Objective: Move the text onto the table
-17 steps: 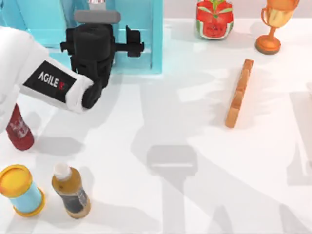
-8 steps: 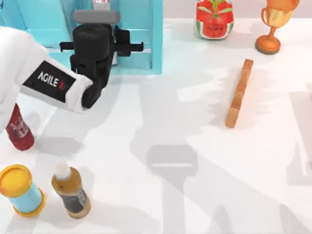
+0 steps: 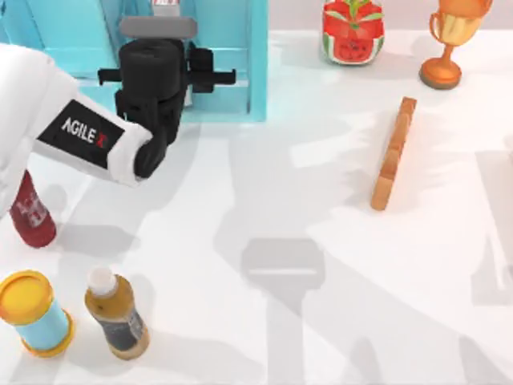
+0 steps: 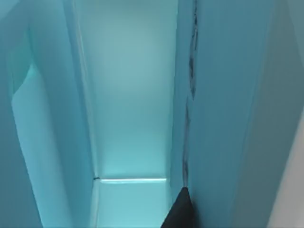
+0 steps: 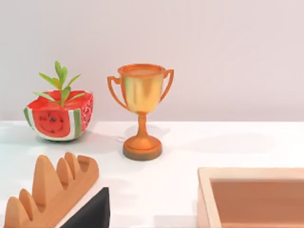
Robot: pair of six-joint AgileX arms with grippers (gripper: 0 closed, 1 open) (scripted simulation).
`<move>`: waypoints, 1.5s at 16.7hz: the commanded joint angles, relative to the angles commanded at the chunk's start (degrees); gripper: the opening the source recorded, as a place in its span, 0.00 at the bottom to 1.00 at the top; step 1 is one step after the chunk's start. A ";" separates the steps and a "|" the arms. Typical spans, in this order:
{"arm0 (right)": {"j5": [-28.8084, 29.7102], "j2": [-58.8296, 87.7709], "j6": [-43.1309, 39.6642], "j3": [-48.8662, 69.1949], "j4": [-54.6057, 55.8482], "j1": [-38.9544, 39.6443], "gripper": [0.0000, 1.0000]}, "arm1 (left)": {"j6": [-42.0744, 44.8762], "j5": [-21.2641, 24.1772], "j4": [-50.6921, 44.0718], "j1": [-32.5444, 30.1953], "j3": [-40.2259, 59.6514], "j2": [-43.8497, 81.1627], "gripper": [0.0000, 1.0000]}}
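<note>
The left gripper (image 3: 164, 16) is pushed into the light-blue shelf unit (image 3: 258, 72) at about eleven o'clock on the table (image 3: 304, 208), its black wrist covering the opening from above. From the left wrist view one dark fingertip (image 4: 180, 211) lies against a tall pale-blue face with a thin dark seam, which I take to be the text (image 4: 223, 104) standing upright inside a compartment, though I can't be certain. Whether the jaws are clenched on it or released, I cannot tell. So the reach looks made; the pull-out and the setting-down on open table remain. The right arm sits parked off toward five o'clock, facing the trophy (image 5: 141, 109).
</note>
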 joint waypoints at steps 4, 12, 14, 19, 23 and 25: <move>0.00 0.00 0.00 0.00 0.00 0.00 1.00 | -0.02 -0.06 -0.71 -0.64 -0.50 -0.85 0.00; 0.00 0.00 0.00 0.00 0.00 0.00 1.00 | -2.03 -5.85 -17.25 -7.52 -10.19 -27.67 0.00; 0.00 0.00 0.00 0.00 0.00 0.00 1.00 | -2.54 -8.27 -22.80 -9.50 -13.27 -38.34 0.00; 0.00 0.00 0.00 0.00 0.00 0.00 1.00 | -3.19 -13.48 -34.96 -13.59 -20.53 -55.82 0.00; 0.00 0.00 0.00 0.00 0.00 0.00 1.00 | -3.32 -14.83 -37.92 -14.56 -22.31 -59.07 0.00; 0.00 0.00 0.00 0.00 0.00 0.00 1.00 | -3.32 -14.83 -37.92 -14.56 -22.31 -59.07 0.00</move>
